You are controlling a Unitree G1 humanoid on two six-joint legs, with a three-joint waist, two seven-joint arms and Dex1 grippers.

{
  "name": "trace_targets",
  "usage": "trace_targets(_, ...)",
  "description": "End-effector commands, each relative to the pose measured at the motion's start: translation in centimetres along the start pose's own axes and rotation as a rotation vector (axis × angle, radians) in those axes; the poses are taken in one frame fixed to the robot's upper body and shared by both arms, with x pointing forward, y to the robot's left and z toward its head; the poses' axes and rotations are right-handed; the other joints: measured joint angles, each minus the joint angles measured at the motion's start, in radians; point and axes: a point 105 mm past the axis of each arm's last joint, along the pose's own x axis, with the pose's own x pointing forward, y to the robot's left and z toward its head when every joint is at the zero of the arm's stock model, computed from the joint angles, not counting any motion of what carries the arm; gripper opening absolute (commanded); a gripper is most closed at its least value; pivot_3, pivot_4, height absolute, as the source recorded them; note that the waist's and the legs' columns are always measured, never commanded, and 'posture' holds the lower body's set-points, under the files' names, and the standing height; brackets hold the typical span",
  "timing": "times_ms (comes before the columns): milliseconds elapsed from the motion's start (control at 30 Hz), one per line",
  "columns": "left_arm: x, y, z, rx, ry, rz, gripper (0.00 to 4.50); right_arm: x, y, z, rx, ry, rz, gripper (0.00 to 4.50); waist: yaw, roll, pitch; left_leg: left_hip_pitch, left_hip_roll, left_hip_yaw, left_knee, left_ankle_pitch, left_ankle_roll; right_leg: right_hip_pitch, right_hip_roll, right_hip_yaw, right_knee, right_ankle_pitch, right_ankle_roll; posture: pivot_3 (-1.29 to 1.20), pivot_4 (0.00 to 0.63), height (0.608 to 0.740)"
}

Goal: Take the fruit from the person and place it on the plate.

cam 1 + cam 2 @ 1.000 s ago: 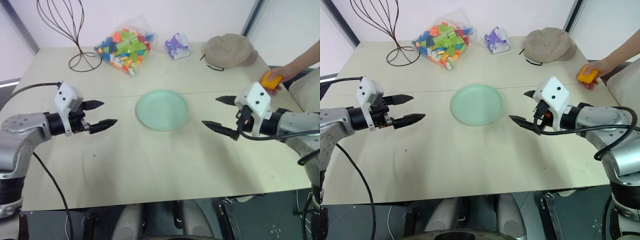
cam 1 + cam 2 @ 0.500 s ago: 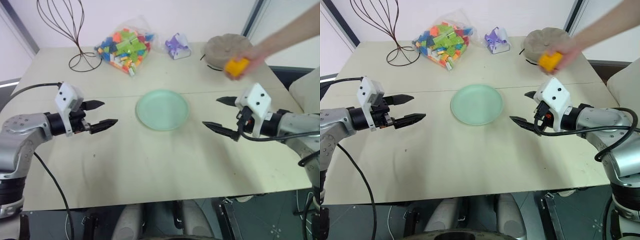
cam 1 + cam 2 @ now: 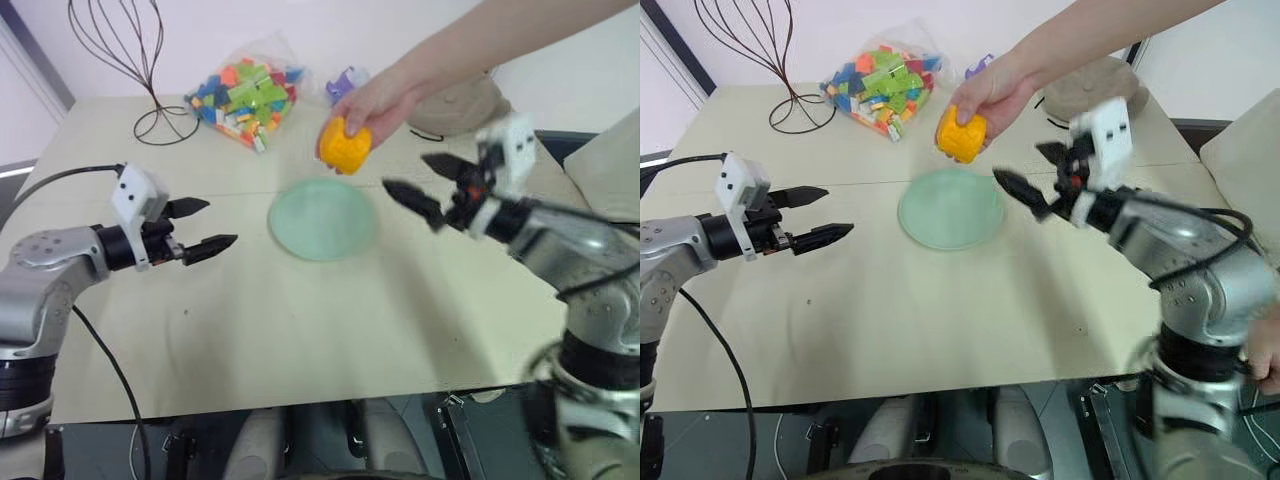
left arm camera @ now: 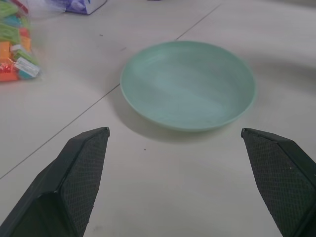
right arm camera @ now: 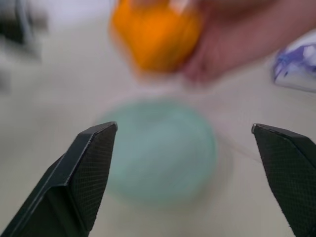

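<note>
The person's hand (image 3: 385, 98) holds the orange-yellow fruit (image 3: 344, 146) in the air over the far edge of the pale green plate (image 3: 322, 219) at the table's middle. My right gripper (image 3: 420, 184) hangs open just right of the fruit, pointing toward it, with a gap between them. In the right wrist view the fruit (image 5: 155, 34) sits beyond the open fingers (image 5: 89, 170), above the plate (image 5: 160, 148). My left gripper (image 3: 200, 226) stands open to the plate's left, low over the table. The plate (image 4: 188, 84) lies bare in the left wrist view.
At the table's back stand a wire frame (image 3: 135, 60), a bag of coloured blocks (image 3: 242, 92), a small purple packet (image 3: 343, 85) and a beige cap (image 3: 462, 102). The person's forearm (image 3: 500, 35) reaches in from the back right.
The person's hand has carried the fruit leftward from the table's right edge to above the plate. My right gripper has risen, rolled and swung left toward it. The left gripper has kept still.
</note>
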Motion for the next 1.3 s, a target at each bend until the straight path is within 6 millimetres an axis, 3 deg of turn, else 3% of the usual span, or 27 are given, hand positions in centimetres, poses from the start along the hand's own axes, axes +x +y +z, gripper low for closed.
trace_targets(33,-0.2,0.0,1.2,0.052,-0.028,0.005,4.50,0.0,0.8,1.3,0.156,-0.050,-0.001,4.47,0.007,0.000,0.000,0.000,0.000,-0.001,0.000,0.000,0.000,0.000,0.000,-0.001,0.000,0.000,0.000,0.00,0.150,0.740)
trace_targets(367,-0.1,0.2,1.3,0.061,-0.027,0.006,4.50,1.9,3.0,1.6,0.384,-0.076,0.031,4.47,-0.001,0.000,0.000,-0.002,-0.002,-0.001,-0.001,0.000,0.000,-0.001,-0.002,-0.001,-0.001,0.000,0.000,0.00,0.150,0.740)
trace_targets(1033,-0.6,-0.1,1.7,0.064,-0.034,0.018,4.50,4.9,4.0,0.8,0.452,-0.034,0.048,4.47,-0.005,0.001,0.000,-0.002,-0.001,0.000,-0.001,0.000,0.001,-0.001,0.000,-0.002,0.000,0.000,0.000,0.00,0.150,0.740)
trace_targets(1300,-1.1,-1.1,2.9,0.053,-0.089,-0.019,4.50,5.9,3.4,0.8,0.440,-0.031,0.040,4.47,-0.005,0.001,0.000,-0.002,-0.001,0.000,-0.001,0.000,0.001,-0.001,0.000,-0.002,-0.001,0.000,0.000,0.00,0.150,0.740)
